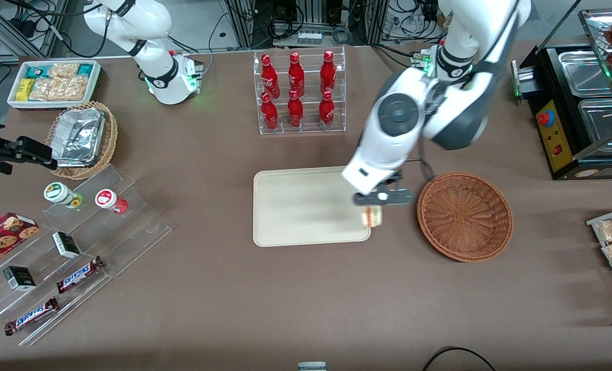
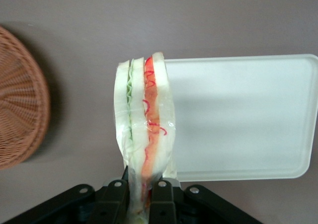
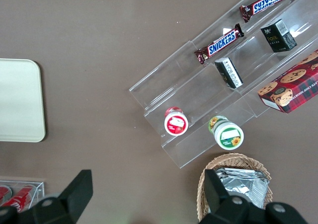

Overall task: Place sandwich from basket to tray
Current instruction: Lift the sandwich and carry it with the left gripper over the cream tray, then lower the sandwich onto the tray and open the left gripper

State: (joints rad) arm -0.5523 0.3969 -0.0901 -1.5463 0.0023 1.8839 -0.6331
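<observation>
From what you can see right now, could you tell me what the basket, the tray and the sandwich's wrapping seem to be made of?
The basket: reddish-brown woven wicker, going by its ribbed weave. The tray: probably moulded plastic, cream, smooth and matte, with a low rim. The sandwich, held by the gripper over the tray's edge nearest the basket, seems wrapped in clear glossy film that catches the light.
</observation>
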